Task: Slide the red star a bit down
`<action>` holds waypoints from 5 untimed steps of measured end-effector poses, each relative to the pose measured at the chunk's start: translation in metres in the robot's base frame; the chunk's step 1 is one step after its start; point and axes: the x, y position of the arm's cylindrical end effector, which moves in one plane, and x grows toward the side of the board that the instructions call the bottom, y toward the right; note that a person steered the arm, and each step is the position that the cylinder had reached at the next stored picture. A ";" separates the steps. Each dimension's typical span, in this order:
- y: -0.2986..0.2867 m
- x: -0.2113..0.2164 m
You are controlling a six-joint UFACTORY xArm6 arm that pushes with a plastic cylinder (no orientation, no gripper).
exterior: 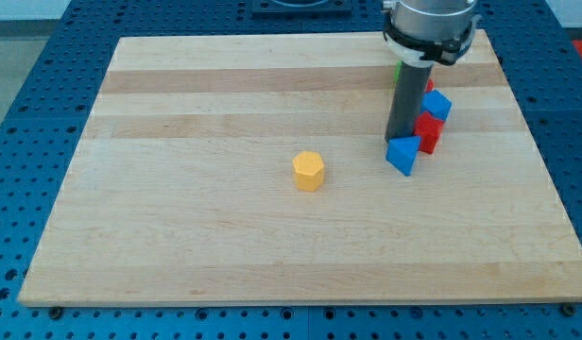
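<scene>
My tip [399, 141] sits low on the counter's [225, 236] right half, touching the upper left of a blue triangular block [402, 155]; no fingers on this rod, so nothing to open or close. Red block [427, 131], star shape not clear from here, lies just right of the rod, touching the blue triangle, with a blue cube [437, 104] above it and a sliver of green [397, 69] behind the rod. Yellow hexagonal block [309, 171] stands alone, well apart toward the view's left, near centre.

Yellow hexagonal block [309, 171] alone mid-board; blue triangular block [402, 155] and blue block [438, 104] clustered toward view's right on wooden board [178, 217].
</scene>
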 end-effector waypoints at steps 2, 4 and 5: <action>-0.015 0.021; -0.086 0.017; -0.081 -0.006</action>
